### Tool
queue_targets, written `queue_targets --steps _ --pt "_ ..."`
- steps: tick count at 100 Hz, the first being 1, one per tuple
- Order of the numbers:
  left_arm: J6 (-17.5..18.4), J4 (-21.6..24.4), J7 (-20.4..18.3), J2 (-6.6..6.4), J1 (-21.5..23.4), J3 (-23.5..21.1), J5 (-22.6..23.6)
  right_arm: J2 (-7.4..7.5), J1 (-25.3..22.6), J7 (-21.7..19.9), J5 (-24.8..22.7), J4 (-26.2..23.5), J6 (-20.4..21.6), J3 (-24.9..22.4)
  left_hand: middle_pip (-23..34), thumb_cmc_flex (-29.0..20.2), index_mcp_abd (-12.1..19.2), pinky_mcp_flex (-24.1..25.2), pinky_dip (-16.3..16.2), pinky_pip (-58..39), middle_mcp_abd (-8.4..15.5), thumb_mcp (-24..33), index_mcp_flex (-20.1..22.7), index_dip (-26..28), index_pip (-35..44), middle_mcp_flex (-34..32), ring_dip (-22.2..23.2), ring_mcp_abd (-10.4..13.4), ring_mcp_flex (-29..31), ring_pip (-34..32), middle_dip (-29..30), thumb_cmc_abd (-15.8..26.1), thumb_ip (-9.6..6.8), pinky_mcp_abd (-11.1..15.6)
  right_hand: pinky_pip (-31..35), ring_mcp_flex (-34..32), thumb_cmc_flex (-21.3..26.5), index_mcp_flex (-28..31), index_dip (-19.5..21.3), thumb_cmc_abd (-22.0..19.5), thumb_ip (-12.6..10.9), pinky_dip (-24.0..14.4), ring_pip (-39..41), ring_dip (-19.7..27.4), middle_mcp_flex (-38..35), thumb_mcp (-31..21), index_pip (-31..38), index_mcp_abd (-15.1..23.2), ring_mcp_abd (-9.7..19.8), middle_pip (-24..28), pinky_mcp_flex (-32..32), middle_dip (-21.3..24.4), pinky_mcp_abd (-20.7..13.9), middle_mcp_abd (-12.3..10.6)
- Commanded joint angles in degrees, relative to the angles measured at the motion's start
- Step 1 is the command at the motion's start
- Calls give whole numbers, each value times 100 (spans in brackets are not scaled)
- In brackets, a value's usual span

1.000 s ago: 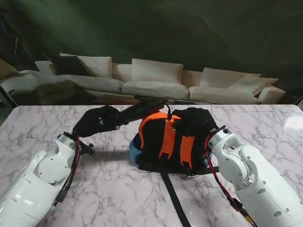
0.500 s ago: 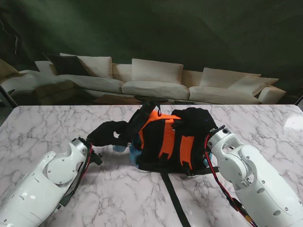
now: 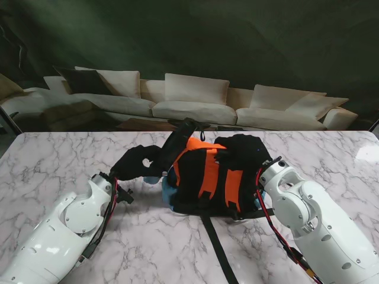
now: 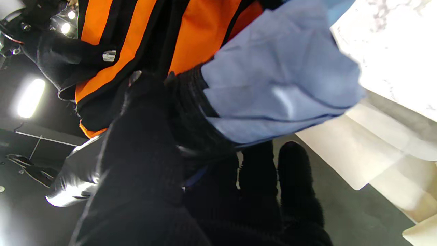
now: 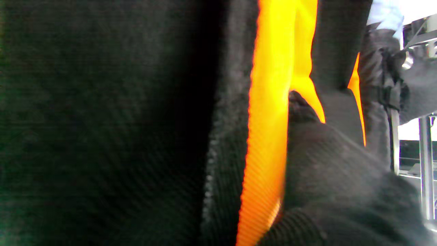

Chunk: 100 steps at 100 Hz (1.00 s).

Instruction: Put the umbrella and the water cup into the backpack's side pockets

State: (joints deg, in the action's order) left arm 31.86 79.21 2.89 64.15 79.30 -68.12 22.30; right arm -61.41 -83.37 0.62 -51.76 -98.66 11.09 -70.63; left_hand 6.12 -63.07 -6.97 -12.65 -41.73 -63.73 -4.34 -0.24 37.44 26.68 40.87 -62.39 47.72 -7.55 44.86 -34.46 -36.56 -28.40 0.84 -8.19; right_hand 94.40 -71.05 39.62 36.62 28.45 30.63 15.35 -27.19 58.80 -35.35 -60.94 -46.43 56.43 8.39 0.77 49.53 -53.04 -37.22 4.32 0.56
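Marble desk (image 3: 53, 157) runs bare on both flanks, wide open toward the left and right edges, and the strip along the near edge holds only my two forearms and one black strap (image 3: 218, 251) trailing toward me. One backpack (image 3: 216, 174), black and orange, stands about midway between the side edges, nearer the far edge than the near one. My left hand (image 3: 142, 161), in a black glove, is in the air just off its left side, still moving toward it, fingers (image 4: 143, 136) wrapped on a black and blue umbrella (image 3: 180, 139) that slants up over the pack's top left; in the left wrist view the fingers sit right at the umbrella's folded blue cloth. I count one umbrella; the water cup I cannot make out for sure. My right hand (image 3: 251, 151) lies on the pack's right shoulder, touching the fabric; whether it grips anything I cannot tell, as the right wrist view shows only dark cloth and an orange stripe (image 5: 269, 136)
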Motion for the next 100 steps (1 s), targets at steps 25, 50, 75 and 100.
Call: queue_targets --steps 25,50,75,100 --pt "-413 -134 164 265 -436 280 -753 -14 9 -8 22 100 36 67 82 -444 1246 167 0 41 751 483 767 -90 564 -668 -21 314 -257 102 249 623 -114 282 548 -107 798 491 -4 -679 -266 -194 66 -76 67 -617 216 714 -65 -56 -41 -16 -260 -73" --pt "-714 -339 13 356 -691 700 -1276 -24 36 22 58 111 35 108 -47 -381 1192 83 -145 -134 733 480 976 -453 491 -834 186 313 -193 -162 654 513 -109 379 548 -106 797 492 -2 -681 -267 -195 65 -76 72 -616 215 717 -64 -62 -41 -15 -260 -67" --pt "-670 -509 -266 341 -891 1070 -1392 -27 20 25 75 102 13 102 -228 -274 1202 114 -189 -126 771 531 1221 -1214 268 -833 185 338 -281 -99 1308 511 -96 511 548 -106 797 495 -1 -680 -267 -195 65 -77 67 -617 215 714 -64 -61 -41 -18 -260 -71" --pt "-554 -622 -405 307 -1008 1251 -1309 -34 45 39 116 117 15 147 20 -401 1581 375 -340 -20 1170 423 929 -1369 -374 120 144 410 -747 143 1867 1067 -82 463 548 -106 797 491 -3 -679 -267 -195 65 -77 66 -618 211 713 -64 -63 -41 -19 -260 -71"
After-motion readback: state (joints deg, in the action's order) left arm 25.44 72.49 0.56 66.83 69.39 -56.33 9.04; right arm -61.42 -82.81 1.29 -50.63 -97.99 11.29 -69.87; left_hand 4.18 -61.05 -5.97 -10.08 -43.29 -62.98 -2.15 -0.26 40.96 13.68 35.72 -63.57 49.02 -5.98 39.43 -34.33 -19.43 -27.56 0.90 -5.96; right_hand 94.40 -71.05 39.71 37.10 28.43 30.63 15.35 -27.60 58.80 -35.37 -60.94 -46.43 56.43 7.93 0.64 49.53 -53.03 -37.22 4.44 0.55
